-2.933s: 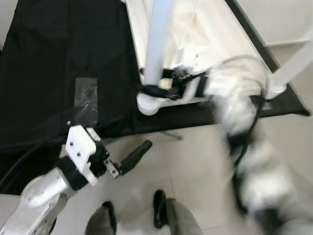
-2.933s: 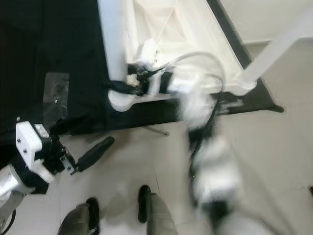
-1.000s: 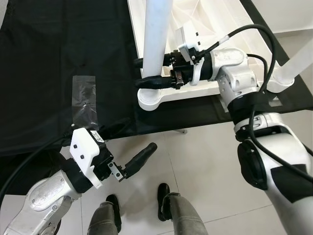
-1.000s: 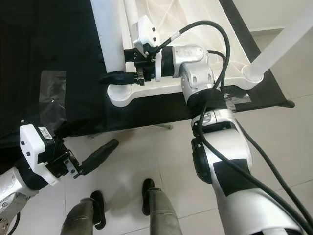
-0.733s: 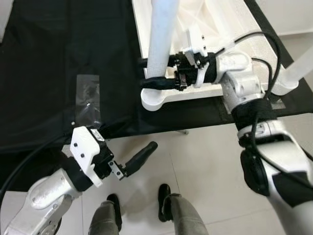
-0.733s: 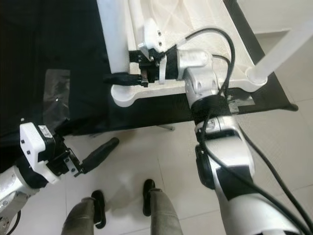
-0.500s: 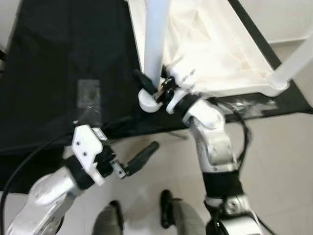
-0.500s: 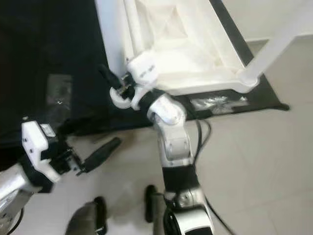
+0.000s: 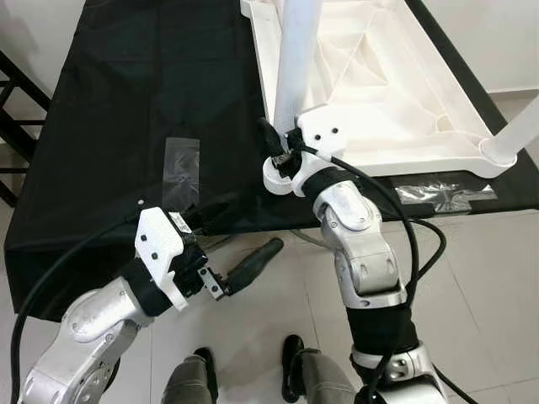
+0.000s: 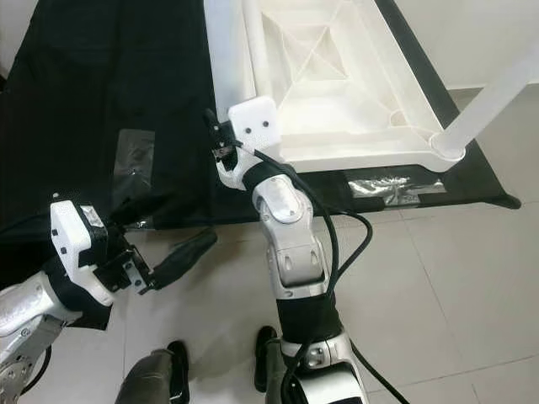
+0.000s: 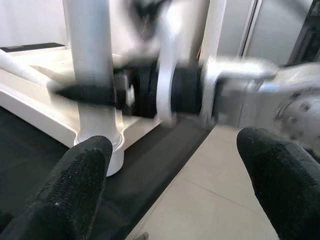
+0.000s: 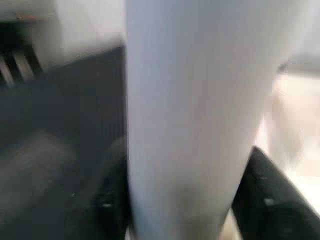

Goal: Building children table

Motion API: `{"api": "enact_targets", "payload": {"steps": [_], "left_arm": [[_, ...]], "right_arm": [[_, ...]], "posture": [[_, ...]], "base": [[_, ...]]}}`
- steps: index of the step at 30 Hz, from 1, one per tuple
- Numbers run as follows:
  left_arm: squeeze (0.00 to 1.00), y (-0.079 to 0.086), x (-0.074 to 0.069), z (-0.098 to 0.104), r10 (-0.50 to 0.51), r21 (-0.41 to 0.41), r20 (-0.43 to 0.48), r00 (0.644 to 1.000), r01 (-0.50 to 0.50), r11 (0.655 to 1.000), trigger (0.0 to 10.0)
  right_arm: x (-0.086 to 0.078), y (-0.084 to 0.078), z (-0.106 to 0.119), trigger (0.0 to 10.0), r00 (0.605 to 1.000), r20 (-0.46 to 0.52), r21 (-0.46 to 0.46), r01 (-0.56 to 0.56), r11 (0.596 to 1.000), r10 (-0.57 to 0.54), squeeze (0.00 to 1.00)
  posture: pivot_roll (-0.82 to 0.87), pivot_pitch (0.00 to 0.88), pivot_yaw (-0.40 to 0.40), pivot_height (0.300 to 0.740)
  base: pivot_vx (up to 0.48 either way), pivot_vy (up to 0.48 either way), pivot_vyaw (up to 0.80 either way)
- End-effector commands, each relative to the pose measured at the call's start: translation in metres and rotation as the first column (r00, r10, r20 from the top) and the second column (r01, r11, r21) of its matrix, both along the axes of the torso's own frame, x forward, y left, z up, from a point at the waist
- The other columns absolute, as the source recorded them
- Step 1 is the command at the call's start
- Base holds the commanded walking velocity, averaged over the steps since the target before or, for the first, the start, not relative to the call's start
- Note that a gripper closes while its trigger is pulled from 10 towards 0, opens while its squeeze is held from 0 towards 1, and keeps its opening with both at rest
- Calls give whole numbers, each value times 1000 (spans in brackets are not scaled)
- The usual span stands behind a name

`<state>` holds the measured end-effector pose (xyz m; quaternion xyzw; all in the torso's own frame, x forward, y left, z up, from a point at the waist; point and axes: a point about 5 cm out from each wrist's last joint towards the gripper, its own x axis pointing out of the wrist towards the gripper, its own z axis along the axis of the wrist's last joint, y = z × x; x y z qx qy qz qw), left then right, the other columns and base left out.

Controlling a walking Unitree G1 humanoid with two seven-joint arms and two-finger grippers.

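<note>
Right wrist view blurs the right tool (image 9: pixel 274 151) pinching the table leg (image 9: pixel 296 76), fingertips hidden

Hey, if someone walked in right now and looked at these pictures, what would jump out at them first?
The upturned white table top lying on the black cloth, with a white leg standing up at its near corner. The right gripper is at that leg's base, jaws either side of it. The left gripper hangs open over the tiled floor, above a person's feet.
</note>
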<state>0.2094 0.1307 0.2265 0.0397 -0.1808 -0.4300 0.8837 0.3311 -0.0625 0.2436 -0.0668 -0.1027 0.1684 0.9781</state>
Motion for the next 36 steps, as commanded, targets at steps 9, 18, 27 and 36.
{"api": "enact_targets", "payload": {"steps": [9, 18, 27, 36], "left_arm": [[0, -1, -2, -7, -8, 7, -16, 1000, 8, 1000, 10000], [0, 7, 5, -11, 84, 8, -30, 996, -84, 996, 10000], [0, 26, 17, -24, 250, 21, -104, 963, -249, 968, 10000], [0, 44, 21, -47, 393, -27, -244, 887, -411, 911, 10000]], "right_arm": [[-17, -4, -17, 10000, 993, -1, 70, -120, 990, 121, 1000], [-69, -33, -54, 10000, 948, -42, -20, -317, 948, 316, 1000], [-84, -63, -74, 10000, 980, -30, -53, -197, 979, 195, 0], [-88, -55, -72, 10000, 967, -11, -11, -255, 967, 255, 0]], "posture": [[51, 337, -62, 740], [27, 340, -66, 740], [22, 328, -54, 740], [20, 315, -36, 740]], "base": [[0, 0, 0], [0, 0, 0], [0, 0, 0], [0, 0, 0]]}}
